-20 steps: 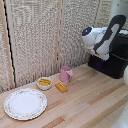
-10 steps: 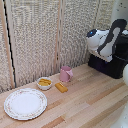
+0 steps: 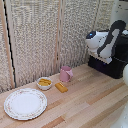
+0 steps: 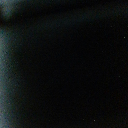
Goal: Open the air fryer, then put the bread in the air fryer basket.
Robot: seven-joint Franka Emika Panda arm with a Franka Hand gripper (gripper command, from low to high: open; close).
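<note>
Exterior view: tool (image 3: 93, 36) up against fryer (image 3: 116, 64) at the view's right, grip state impossible to tell. Bread (image 3: 61, 87) on bench (image 3: 85, 105), near cup (image 3: 66, 74). Wrist view dark, blurred.

no readable text, labels, brands, nrs or signs anywhere. exterior view: air fryer (image 3: 111, 64) front is plain black, no lettering legible at this res. pink cup (image 3: 66, 74), small white bowl (image 3: 44, 83) & plate (image 3: 25, 103) carry no print; plate rim has faint specks, a pattern, not writing. white arm shell near the gripper (image 3: 90, 36) shows no logo that can be made out. wrist view: nearly all dark & blurred, nothing to read.
</note>
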